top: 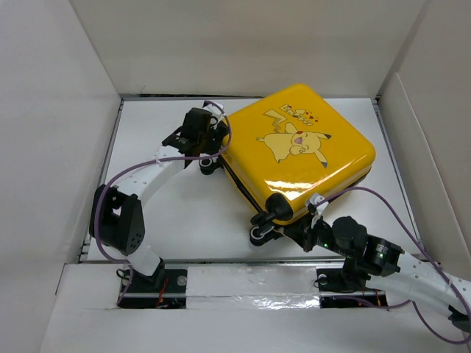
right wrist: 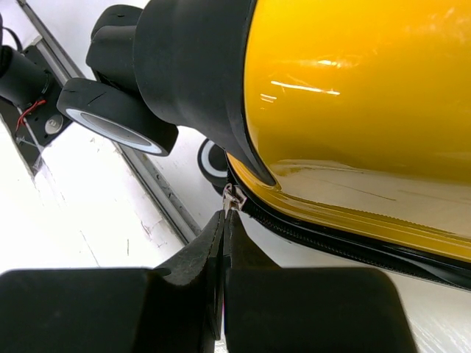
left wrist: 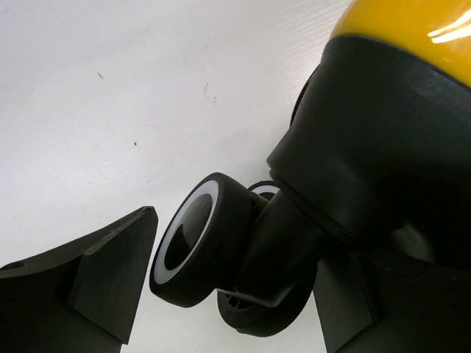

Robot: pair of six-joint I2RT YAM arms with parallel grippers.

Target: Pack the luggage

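The yellow luggage (top: 302, 147) with the Pikachu print lies flat and closed on the white table, turned at an angle. My left gripper (top: 208, 153) is open at its far-left corner. In the left wrist view a black caster wheel (left wrist: 195, 246) sits between my fingers (left wrist: 103, 272), with a gap on the left side. My right gripper (top: 314, 215) is at the near corner. In the right wrist view it (right wrist: 224, 219) is shut on the metal zipper pull (right wrist: 233, 198) of the black zipper under the yellow shell (right wrist: 353, 95).
White walls (top: 59, 110) box in the table on three sides. A metal rail (right wrist: 154, 191) and a taped strip (top: 250, 283) run along the near edge. Another pair of wheels (top: 261, 226) sticks out at the near corner, close to my right gripper.
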